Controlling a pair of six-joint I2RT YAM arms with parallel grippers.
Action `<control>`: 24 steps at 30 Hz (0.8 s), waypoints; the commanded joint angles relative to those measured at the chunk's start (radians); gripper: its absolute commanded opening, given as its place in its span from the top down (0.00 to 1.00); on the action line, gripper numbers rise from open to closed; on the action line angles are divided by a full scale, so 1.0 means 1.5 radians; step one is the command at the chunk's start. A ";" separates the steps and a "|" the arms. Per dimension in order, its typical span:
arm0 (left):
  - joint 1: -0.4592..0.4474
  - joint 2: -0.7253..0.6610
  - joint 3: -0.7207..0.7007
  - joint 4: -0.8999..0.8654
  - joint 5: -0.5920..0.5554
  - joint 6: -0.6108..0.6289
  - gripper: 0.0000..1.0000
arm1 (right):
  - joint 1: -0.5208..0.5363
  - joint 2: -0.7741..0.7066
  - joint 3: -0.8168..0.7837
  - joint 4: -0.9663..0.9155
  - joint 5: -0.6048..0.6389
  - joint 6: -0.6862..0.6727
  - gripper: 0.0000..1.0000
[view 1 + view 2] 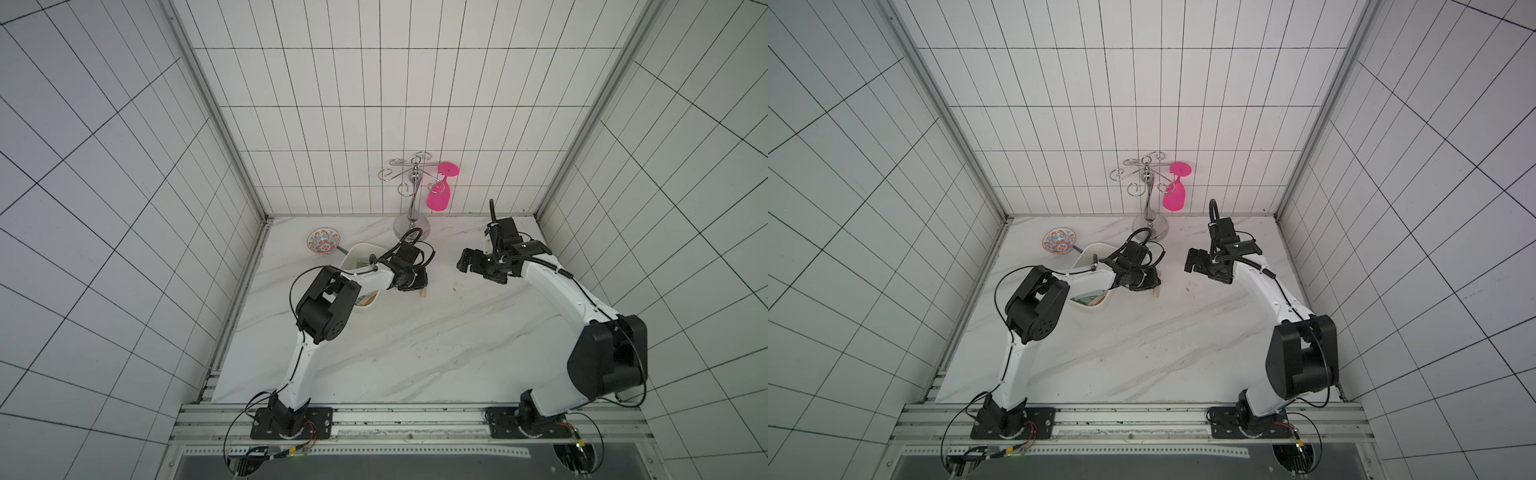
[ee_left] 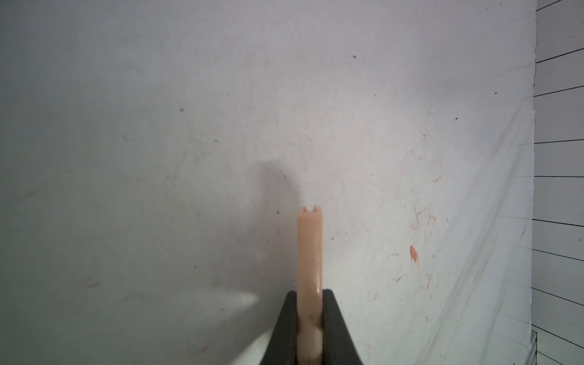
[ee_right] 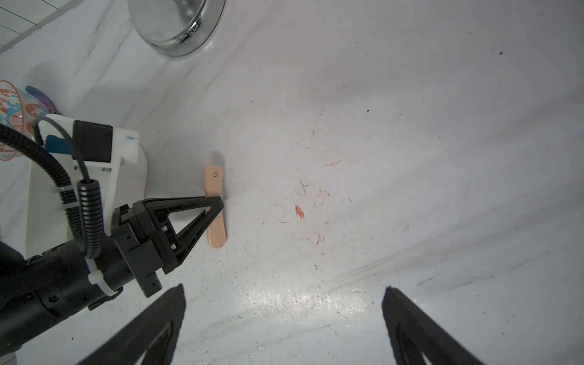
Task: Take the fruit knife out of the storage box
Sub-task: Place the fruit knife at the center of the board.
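The knife (image 3: 217,232) was a slim, flat, peach-coloured piece with rounded ends and a small metal rivet near one end. Seen edge-on in the left wrist view, the knife (image 2: 309,249) looked narrow, with a small notch at its tip.

Its long axis ran roughly far to near. The rivet end pointed to the far side and the plain end to the near side. In both top views only that near end showed, peeking out under the left gripper (image 1: 417,283) as a small tan stub (image 1: 423,293) (image 1: 1156,293).

The left gripper (image 3: 218,202) was clamped across the knife about midway along it, its black fingers (image 2: 286,316) pressed on both flat sides. It held the knife outside the box (image 1: 358,247), just to the right of it, low over the table (image 1: 415,353). A shadow lay close beside the knife, but whether it touched the table could not be told. The box (image 1: 1096,246) was white and lay partly under the left arm.

The right gripper (image 3: 283,287) hovered to the right of the knife, well apart from it, with its jaws wide and nothing between them. In the top views the right gripper (image 1: 467,262) (image 1: 1194,261) faced left.

A patterned bowl (image 1: 324,241) stood just beyond the box's far left corner. A chrome rack (image 1: 409,226) with a pink glass (image 1: 439,196) stood at the far wall.
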 commanded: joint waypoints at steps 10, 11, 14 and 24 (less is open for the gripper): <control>-0.003 0.015 0.008 0.001 -0.049 -0.023 0.76 | 0.001 0.008 -0.003 -0.010 -0.006 -0.021 0.01; -0.003 0.015 0.006 0.000 -0.051 -0.024 0.75 | 0.001 0.008 -0.002 -0.010 -0.007 -0.021 0.01; -0.004 0.012 0.001 -0.002 -0.055 -0.027 0.73 | 0.001 0.008 -0.003 -0.010 -0.007 -0.024 0.02; -0.004 -0.011 -0.019 -0.005 -0.082 -0.029 0.64 | 0.000 0.009 -0.003 -0.010 -0.009 -0.024 0.01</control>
